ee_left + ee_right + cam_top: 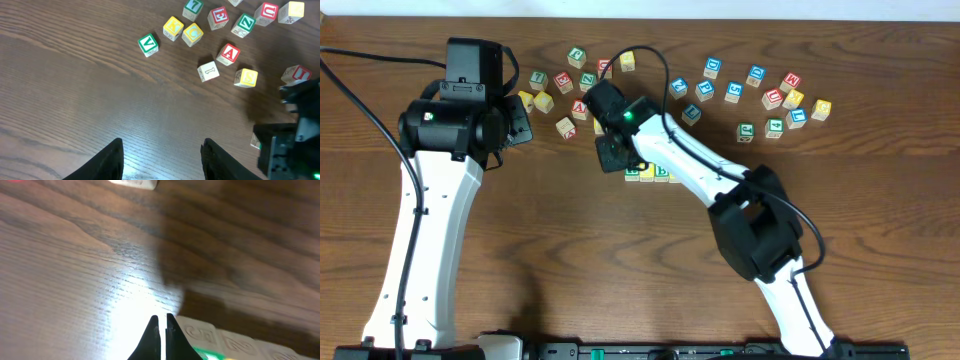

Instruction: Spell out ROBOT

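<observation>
At the nine o'clock end of the placed cubes, the closed, empty right gripper could nudge them askew.

dark wood table; loose cubes scattered up top: green v cube, red a cube, green z cube.

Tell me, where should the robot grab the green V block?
Probably from straight above, pinching two opposite flat sides of the green V block. It sits flat, letter up, with bare table around it. The yellow block nearby stands clear, so there is room.
</observation>
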`<state>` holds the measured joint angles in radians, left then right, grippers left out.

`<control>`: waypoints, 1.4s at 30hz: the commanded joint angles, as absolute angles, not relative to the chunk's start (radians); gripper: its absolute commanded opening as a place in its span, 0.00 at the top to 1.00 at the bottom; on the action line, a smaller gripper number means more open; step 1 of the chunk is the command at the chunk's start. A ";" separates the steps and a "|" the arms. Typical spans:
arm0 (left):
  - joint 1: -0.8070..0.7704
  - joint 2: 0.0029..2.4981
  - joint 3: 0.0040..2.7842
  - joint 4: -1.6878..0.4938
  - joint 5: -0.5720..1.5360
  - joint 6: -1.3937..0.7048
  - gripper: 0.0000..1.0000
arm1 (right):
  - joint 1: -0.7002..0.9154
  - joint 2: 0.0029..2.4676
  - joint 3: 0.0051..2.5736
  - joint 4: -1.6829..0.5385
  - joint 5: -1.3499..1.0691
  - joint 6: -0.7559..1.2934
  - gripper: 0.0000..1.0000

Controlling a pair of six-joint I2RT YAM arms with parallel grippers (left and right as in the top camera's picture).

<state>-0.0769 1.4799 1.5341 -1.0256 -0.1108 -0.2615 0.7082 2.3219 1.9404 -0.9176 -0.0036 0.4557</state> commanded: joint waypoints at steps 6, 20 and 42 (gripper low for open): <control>-0.077 1.483 1.555 -1.031 -0.117 -0.266 0.51 | 0.655 2.101 1.984 -0.967 -0.006 0.463 0.99; -0.077 1.483 1.555 -1.031 -0.117 -0.266 0.51 | 0.489 2.104 1.897 -1.103 0.051 0.463 0.99; -0.077 1.483 1.555 -1.031 -0.117 -0.266 0.51 | 0.486 2.121 1.571 -0.782 0.114 0.472 0.99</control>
<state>-0.0769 1.4799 1.5341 -1.0256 -0.1108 -0.2615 0.4862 2.1201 1.5959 -0.7971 0.0887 0.4564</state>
